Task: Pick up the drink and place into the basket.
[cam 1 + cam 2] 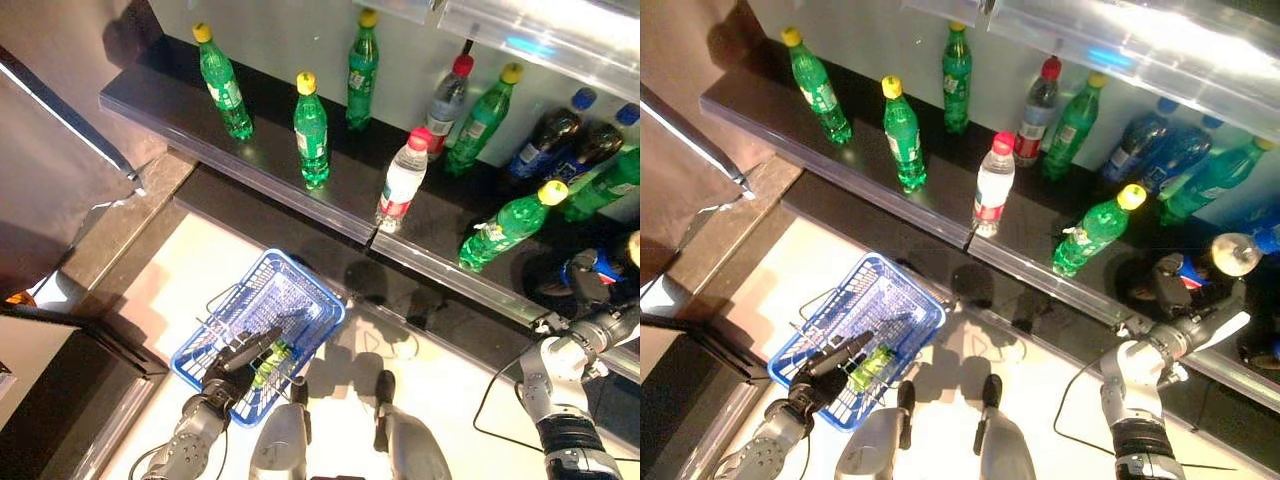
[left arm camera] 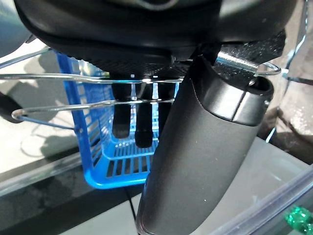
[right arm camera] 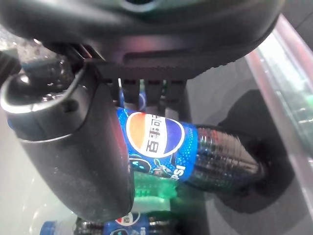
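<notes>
My right hand [image 1: 585, 285] is at the right end of the dark shelf, with its thumb [image 3: 78, 147] and fingers curled round a dark cola bottle with a blue label [image 3: 195, 152]. The same bottle shows in the right eye view [image 1: 1185, 272], and it stands on the shelf. My left hand [image 1: 240, 355] is shut on the thin wire handles [image 2: 98, 78] of the blue basket [image 1: 300, 290]. The basket hangs low at the left, above the pale floor. A green bottle [image 1: 272, 362] lies inside it.
Green bottles [image 1: 311, 130], clear bottles with red caps [image 1: 403, 180] and dark bottles with blue caps [image 1: 545, 140] stand along the dark shelf [image 1: 260, 160]. A green bottle [image 1: 510, 225] stands just left of my right hand. A dark counter [image 1: 60, 390] is at the lower left.
</notes>
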`<state>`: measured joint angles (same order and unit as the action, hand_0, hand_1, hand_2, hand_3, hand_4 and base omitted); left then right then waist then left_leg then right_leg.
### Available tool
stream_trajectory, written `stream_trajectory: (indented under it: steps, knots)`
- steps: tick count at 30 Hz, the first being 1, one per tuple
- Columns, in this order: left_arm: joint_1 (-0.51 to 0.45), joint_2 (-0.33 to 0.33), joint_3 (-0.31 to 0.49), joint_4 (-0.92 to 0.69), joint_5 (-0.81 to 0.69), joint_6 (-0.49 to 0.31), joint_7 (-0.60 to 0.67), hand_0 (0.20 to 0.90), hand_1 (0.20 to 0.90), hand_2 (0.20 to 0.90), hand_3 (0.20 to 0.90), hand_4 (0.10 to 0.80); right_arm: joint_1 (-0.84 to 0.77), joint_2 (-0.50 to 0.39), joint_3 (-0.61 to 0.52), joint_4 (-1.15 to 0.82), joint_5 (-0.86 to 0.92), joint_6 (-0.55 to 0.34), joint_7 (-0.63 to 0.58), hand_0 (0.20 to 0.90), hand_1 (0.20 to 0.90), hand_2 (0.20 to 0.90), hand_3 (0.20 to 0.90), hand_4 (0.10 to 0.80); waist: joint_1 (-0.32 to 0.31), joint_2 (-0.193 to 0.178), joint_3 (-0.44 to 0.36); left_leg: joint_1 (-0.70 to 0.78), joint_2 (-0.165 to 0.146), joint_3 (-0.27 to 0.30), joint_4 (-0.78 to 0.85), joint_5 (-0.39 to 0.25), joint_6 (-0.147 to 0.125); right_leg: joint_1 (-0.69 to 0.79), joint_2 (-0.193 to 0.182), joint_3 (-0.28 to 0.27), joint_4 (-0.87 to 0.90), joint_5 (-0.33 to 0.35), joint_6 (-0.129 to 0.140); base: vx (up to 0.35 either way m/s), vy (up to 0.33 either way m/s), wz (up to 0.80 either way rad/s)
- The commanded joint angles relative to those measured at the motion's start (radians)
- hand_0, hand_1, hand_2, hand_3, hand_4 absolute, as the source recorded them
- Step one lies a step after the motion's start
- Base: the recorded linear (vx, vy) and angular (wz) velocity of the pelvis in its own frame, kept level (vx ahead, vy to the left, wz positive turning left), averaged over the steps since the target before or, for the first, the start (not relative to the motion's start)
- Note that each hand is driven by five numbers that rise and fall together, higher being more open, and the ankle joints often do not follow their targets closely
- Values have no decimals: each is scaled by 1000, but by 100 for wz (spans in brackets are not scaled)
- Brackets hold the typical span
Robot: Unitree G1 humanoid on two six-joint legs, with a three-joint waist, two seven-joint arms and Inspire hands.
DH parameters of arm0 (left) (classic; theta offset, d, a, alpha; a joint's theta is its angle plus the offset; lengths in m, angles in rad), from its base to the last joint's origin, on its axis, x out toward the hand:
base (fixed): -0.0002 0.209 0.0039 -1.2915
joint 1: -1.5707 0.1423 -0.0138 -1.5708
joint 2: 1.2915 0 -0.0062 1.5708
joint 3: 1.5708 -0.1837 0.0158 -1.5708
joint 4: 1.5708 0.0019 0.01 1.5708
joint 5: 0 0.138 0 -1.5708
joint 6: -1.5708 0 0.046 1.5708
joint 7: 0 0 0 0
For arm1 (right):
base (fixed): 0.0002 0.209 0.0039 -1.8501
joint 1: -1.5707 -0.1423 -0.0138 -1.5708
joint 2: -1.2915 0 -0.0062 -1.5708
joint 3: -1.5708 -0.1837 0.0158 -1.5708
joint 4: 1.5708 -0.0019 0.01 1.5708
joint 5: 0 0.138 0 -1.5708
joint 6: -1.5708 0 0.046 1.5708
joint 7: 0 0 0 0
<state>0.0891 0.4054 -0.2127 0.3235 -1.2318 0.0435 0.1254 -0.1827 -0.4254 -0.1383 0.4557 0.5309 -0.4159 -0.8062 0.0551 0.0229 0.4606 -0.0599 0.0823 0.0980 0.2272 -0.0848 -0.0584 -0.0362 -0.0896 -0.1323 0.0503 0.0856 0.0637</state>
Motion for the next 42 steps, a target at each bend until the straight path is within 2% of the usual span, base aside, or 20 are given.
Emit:
stream_trajectory:
  steps: [1,12,19,26,35,37,42]
  knots:
    - [11,43,111,-223,68,-93,-102,300,300,300,200,100,11,-83,-70,-129,-74,-100,10,300,300,300,200,100,5,-1,-133,5,-43,-19,-43,48,11,29,107,18,95,-109,64,44,40,3]
    - [100,-6,171,-251,96,-101,-109,300,300,300,200,100,157,11,-65,-307,-187,-104,30,300,300,300,200,100,-20,-42,-206,104,-36,5,-130,72,14,88,91,28,38,-74,77,45,85,-1]
    - [145,-42,206,-306,97,-109,-111,300,300,300,200,100,259,60,-44,-461,-167,-147,187,300,300,300,200,100,-51,-58,-243,150,-45,18,-178,72,26,115,67,37,0,-67,75,0,124,-5]
    - [140,-66,190,-358,81,-138,-114,300,300,300,200,100,280,56,19,-585,-65,-160,359,300,300,300,200,100,-68,-55,-264,164,-59,29,-204,69,35,124,44,39,-23,-70,71,-23,134,-7]
    - [131,-79,146,-444,65,-156,-155,300,300,300,200,100,298,71,159,-662,26,-88,549,300,300,300,200,100,-71,-43,-266,166,-69,19,-225,69,41,129,33,32,-33,-80,64,-24,80,1]
    - [118,-76,112,-475,52,-170,-156,300,300,300,200,100,282,75,236,-667,40,-62,597,300,300,300,200,100,-67,-35,-265,167,-72,13,-232,71,42,132,29,22,-36,-84,61,-19,90,4]
    - [97,-81,73,-513,40,-189,-158,300,300,300,200,100,264,78,344,-674,43,-34,668,300,300,300,200,100,-58,-25,-262,160,-77,6,-233,72,41,133,21,6,-37,-91,57,-15,69,6]
